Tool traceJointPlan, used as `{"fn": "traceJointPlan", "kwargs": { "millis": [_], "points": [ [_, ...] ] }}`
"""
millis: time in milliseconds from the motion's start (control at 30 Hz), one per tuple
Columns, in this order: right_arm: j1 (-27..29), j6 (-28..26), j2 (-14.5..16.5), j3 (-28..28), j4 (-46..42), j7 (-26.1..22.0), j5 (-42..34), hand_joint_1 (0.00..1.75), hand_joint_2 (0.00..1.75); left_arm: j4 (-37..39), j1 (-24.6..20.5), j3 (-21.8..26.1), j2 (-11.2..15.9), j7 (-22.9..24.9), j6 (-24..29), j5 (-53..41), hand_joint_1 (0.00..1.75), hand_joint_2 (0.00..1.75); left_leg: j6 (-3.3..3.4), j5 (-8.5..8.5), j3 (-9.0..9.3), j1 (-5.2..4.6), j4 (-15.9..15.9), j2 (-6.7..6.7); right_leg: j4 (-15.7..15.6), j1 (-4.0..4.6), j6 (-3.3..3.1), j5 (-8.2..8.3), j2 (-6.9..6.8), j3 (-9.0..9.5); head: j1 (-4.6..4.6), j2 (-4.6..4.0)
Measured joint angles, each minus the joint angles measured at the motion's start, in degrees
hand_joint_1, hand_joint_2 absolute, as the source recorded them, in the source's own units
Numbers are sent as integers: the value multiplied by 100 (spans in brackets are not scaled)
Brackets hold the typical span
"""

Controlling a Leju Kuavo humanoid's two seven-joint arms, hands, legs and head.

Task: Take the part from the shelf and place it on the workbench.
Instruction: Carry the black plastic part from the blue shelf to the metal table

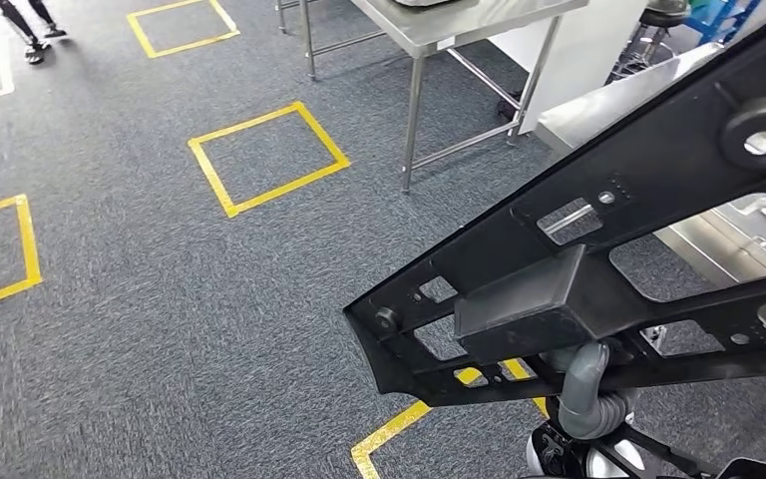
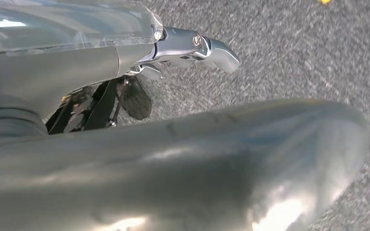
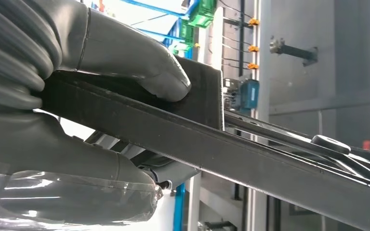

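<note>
1 black part (image 1: 598,249), 2 steel tables (image 1: 439,30), 5 yellow floor squares (image 1: 267,158)

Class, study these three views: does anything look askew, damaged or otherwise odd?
Nothing looks damaged or spilled. The long black part slopes steeply across the head view, held near one end by the right hand, so most of its length juts out unsupported toward the steel workbench.

Open carpet (image 1: 160,299) left, steel table (image 1: 439,30) ahead, workbench (image 1: 608,105) edge right
</note>
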Motion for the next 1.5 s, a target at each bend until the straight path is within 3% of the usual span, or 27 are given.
{"fn": "traceJointPlan", "kwargs": {
  "millis": [67, 133, 200, 267, 333, 367, 400, 433, 500, 567, 633, 667, 733, 800, 833, 867, 900, 933, 1000, 1067, 1167, 1233, 1300, 1367, 1400, 1433, 1500],
  "points": [
    [-16, -89, -1, 48, -6, 0, -53, 175, 175, 0, 0, 6, -3, -24, -10, 0, 0, 0, -60, -23, 26, -26, 4, 88, -336, 41, -57, 56, -96, 160, 0, 0],
    [-30, -168, -4, 87, -1, 1, -98, 175, 175, 0, -8, 9, -3, -57, -39, 1, 0, 0, -125, -41, 51, -33, -2, 171, -360, 51, -114, 68, 17, 152, 0, 0],
    [-60, -233, -17, 123, 19, 1, -133, 175, 175, 0, -15, 9, -9, -93, -71, 2, 0, 0, -184, -164, 18, -14, 138, 22, -397, 24, -178, 98, 128, 168, 0, 0],
    [-105, -294, -40, 187, 70, 1, -154, 175, 175, 0, -3, 10, -19, -115, -86, 0, 0, 0, -218, -494, -235, 3, 715, -259, -416, 5, -227, 119, 239, 173, 0, 0],
    [-128, -355, -70, 271, 155, 1, -144, 175, 175, 0, 11, 14, -23, -118, -88, -2, 0, 0, -230, -785, -599, 3, 1454, -368, -411, 12, -249, 125, 370, 164, 0, 0],
    [-132, -389, -84, 315, 198, 1, -127, 175, 175, 0, 13, 15, -23, -116, -86, -1, 0, 0, -231, -790, -697, 2, 1629, -381, -405, 16, -251, 125, 442, 163, 0, 0],
    [-139, -420, -96, 361, 241, 1, -101, 175, 175, 0, 14, 16, -24, -114, -82, -1, 0, 0, -225, -674, -687, 3, 1569, -390, -396, 17, -249, 124, 516, 165, 0, 0],
    [-151, -446, -104, 403, 274, 1, -74, 175, 175, 0, 12, 16, -25, -112, -80, 0, 0, 0, -213, -473, -581, 5, 1304, -418, -384, 16, -245, 122, 590, 167, 0, 0],
    [-193, -489, -122, 493, 327, 1, -27, 175, 175, 0, 6, 16, -25, -104, -74, 1, 0, 0, -172, -98, -261, 17, 533, -628, -344, 18, -219, 111, 726, 151, 0, 0],
    [-239, -527, -151, 580, 371, 1, 17, 175, 175, 0, -4, 15, -25, -81, -63, -8, 0, 0, -127, 10, -92, 18, 122, -792, -315, 18, -162, 117, 841, 105, 0, 0],
    [-267, -562, -190, 670, 418, 1, 60, 175, 175, 0, -26, 15, -28, -44, -49, -17, 0, 0, -74, 7, -75, 10, 76, -733, -326, 9, -86, 144, 949, 67, 0, 0],
    [-276, -575, -213, 716, 444, 1, 74, 175, 175, 0, -43, 16, -36, -27, -41, -7, 0, 0, -37, 25, -67, 15, 49, -673, -310, 8, -56, 133, 924, 53, 0, 0],
    [-328, -621, -261, 815, 500, 1, 96, 175, 175, 0, -68, 16, -51, -7, -27, 7, 0, 0, 41, 61, -50, 33, -7, -542, -44, 21, -1, -46, 679, -79, 0, 0],
    [-394, -714, -304, 923, 562, 1, 107, 175, 175, 0, -64, 16, -56, -7, -17, 5, 0, 0, 80, 65, -50, 20, -18, -406, 627, 14, 33, -395, 385, -404, 0, 0],
    [-414, -767, -327, 965, 596, 1, 105, 175, 175, 0, -60, 16, -55, -8, -14, 1, 0, 0, 85, 60, -51, 13, -16, -335, 972, 1, 49, -526, 327, -573, 0, 0],
    [-422, -814, -355, 993, 626, 1, 96, 175, 175, 0, -59, 16, -55, -14, -14, 0, 0, 0, 86, 55, -50, 10, -15, -267, 1179, -11, 62, -564, 298, -674, 0, 0],
    [-424, -852, -388, 1006, 650, 1, 81, 175, 175, 0, -60, 16, -54, -22, -14, 0, 0, 0, 82, 47, -46, 8, -13, -201, 1182, -21, 70, -496, 276, -673, 0, 0],
    [-428, -874, -424, 1010, 665, 1, 62, 175, 175, 0, -64, 16, -54, -32, -15, 0, 0, 0, 75, 38, -37, 8, -11, -139, 959, -26, 69, -340, 241, -553, 0, 0],
    [-444, -894, -488, 1011, 675, 1, 22, 175, 175, 0, -71, 16, -54, -54, -18, 0, 0, 0, 41, 9, -5, -7, -4, -31, 182, -3, 34, -4, 28, -138, 1, 0],
    [-465, -907, -530, 1012, 673, 1, -4, 175, 175, 0, -76, 16, -53, -74, -20, 0, 0, 0, -15, -22, 19, -39, 5, 70, -296, 44, -29, 118, -128, 97, 1, 0],
    [-463, -943, -579, 1013, 667, 1, -22, 175, 175, 0, -108, 16, -49, -88, -20, 4, 0, 0, -111, -64, 54, -46, 8, 188, -366, 52, -115, 130, 20, 93, 0, 0],
    [-469, -950, -602, 1016, 661, 1, -25, 175, 175, 0, -128, 16, -43, -87, -21, 4, 0, 0, -170, -239, -17, -24, 237, -30, -403, 17, -180, 157, 142, 110, -1, 0],
    [-481, -948, -613, 1023, 658, 1, -25, 175, 175, 0, -113, 16, -40, -86, -21, -1, 0, 0, -201, -609, -323, -9, 924, -314, -413, 8, -222, 169, 264, 118, -1, 0],
    [-476, -947, -620, 1026, 661, 1, -25, 175, 175, 0, -92, 16, -39, -85, -19, -2, 0, 0, -208, -835, -657, -8, 1596, -380, -403, 17, -235, 170, 409, 116, 0, 0],
    [-474, -947, -623, 1027, 663, 1, -25, 175, 175, 0, -86, 16, -38, -85, -18, 1, 0, 0, -204, -776, -704, -8, 1654, -385, -394, 19, -234, 169, 489, 118, 0, 0],
    [-473, -947, -627, 1027, 664, 1, -25, 175, 175, 0, -85, 16, -36, -81, -19, 2, 0, 0, -192, -608, -648, -6, 1485, -398, -383, 19, -231, 166, 569, 123, 0, 0],
    [-473, -945, -634, 1032, 663, 1, -25, 175, 175, 0, -91, 16, -31, -63, -25, 3, 0, 0, -152, -176, -342, 0, 736, -548, -357, 17, -211, 154, 712, 129, 0, 0]
  ]
}}
